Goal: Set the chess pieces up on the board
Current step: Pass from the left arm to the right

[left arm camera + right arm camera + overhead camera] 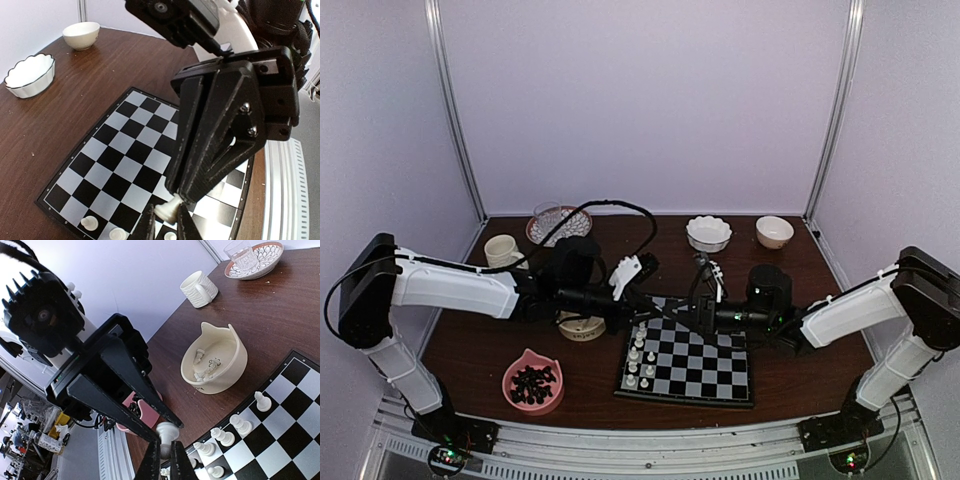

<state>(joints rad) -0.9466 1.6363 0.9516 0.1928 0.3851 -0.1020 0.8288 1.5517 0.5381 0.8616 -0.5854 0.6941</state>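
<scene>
One white chess piece (pixel 169 209) hangs above the board (pixel 685 365) near its left edge, gripped by both grippers at once. In the left wrist view my left gripper (pixel 165 222) is shut on its base end, and the right gripper's black fingers (pixel 200 165) pinch its other end. In the right wrist view my right gripper (pixel 166 460) is shut on the same piece (pixel 168 431), with the left gripper's fingers (pixel 125 385) on its round end. Several white pieces (pixel 636 365) stand along the board's left side, also in the right wrist view (pixel 240 425).
A cream bowl (pixel 582 325) left of the board holds a few loose white pieces (pixel 205 371). A pink bowl (pixel 533 382) holds black pieces. At the back stand a mug (pixel 500 250), a glass on a patterned plate (pixel 555 222), a scalloped white bowl (pixel 708 232) and a beige bowl (pixel 774 231).
</scene>
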